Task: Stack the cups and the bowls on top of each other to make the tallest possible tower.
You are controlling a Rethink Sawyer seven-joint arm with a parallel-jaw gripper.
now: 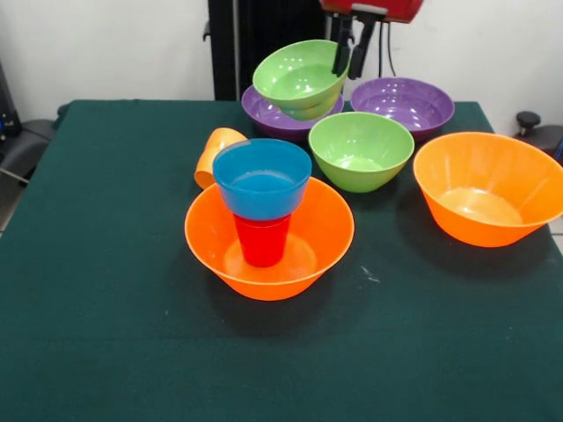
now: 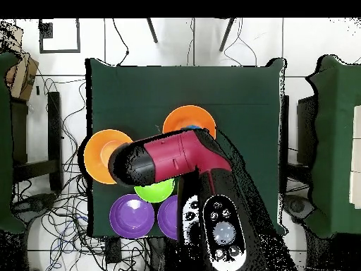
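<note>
Your gripper (image 1: 349,58) pinches the tilted green bowl's (image 1: 297,77) rim, seemingly lifted, behind the orange-bowl tower (image 1: 268,230).

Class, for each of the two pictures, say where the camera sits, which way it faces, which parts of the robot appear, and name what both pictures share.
Front view: across the table, facing the robot; it sees bowls on the green table; the end effector grips a tilted green bowl by its rim.
Overhead view: above, looking straight down; the red arm covers much of the bowls.
Shared: the table, the purple bowl, the empty orange bowl, and the orange bowl under the stack.
</note>
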